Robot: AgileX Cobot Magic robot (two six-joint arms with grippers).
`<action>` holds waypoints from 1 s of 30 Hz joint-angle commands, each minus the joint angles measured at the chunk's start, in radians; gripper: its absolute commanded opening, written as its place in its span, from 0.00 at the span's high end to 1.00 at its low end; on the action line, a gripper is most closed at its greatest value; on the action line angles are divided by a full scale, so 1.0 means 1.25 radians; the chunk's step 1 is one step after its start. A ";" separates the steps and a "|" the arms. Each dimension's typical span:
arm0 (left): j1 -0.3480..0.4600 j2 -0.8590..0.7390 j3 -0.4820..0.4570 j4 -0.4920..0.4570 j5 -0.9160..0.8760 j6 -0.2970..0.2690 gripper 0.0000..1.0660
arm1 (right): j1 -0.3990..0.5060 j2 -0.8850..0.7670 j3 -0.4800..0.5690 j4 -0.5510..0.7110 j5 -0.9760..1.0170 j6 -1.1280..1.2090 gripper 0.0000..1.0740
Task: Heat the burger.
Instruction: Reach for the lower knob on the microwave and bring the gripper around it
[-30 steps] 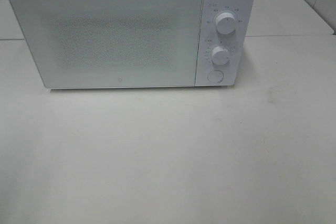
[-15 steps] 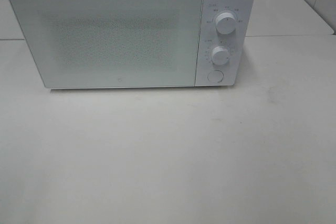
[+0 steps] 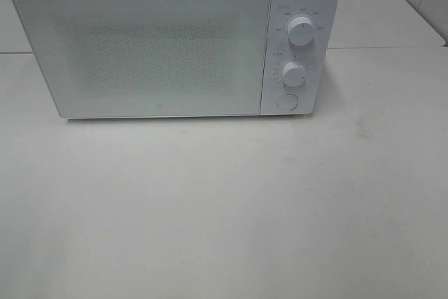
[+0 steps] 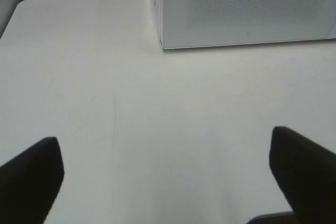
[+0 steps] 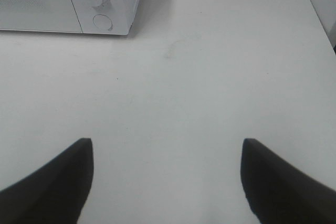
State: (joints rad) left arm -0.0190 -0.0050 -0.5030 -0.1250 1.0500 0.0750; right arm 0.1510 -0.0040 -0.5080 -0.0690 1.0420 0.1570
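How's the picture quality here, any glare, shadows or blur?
Exterior high view: flat, even light, the microwave door pale and washed out, only a thin shadow beneath it on the table. Left wrist view: the left end effector is a dark, soft-edged silhouette. Right wrist view: the right end effector likewise.

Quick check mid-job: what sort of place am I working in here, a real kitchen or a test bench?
Probably a test bench set up as a mock kitchen, not a home kitchen. A white microwave, door shut, with two dials, stands alone on a plain white table.
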 commanded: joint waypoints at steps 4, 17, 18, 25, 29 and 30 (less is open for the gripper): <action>0.002 -0.019 0.002 -0.001 -0.010 -0.004 0.06 | -0.006 -0.014 -0.001 0.001 -0.003 -0.009 0.30; 0.002 -0.019 0.002 -0.001 -0.010 -0.004 0.06 | -0.006 -0.014 -0.001 0.001 -0.003 -0.009 0.30; 0.002 -0.019 0.002 -0.001 -0.010 -0.004 0.06 | -0.006 -0.014 -0.001 0.001 -0.003 -0.009 0.30; 0.002 -0.019 0.002 -0.001 -0.010 -0.004 0.06 | -0.006 -0.014 -0.014 0.001 -0.018 -0.009 0.30; 0.002 -0.019 0.002 -0.001 -0.010 -0.004 0.06 | -0.006 -0.009 -0.021 0.001 -0.039 -0.009 0.30; 0.002 -0.019 0.002 -0.001 -0.010 -0.004 0.06 | -0.006 0.002 -0.021 0.001 -0.063 -0.010 0.30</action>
State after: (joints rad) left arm -0.0190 -0.0050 -0.5030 -0.1250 1.0500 0.0750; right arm 0.1510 -0.0040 -0.5230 -0.0690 0.9930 0.1570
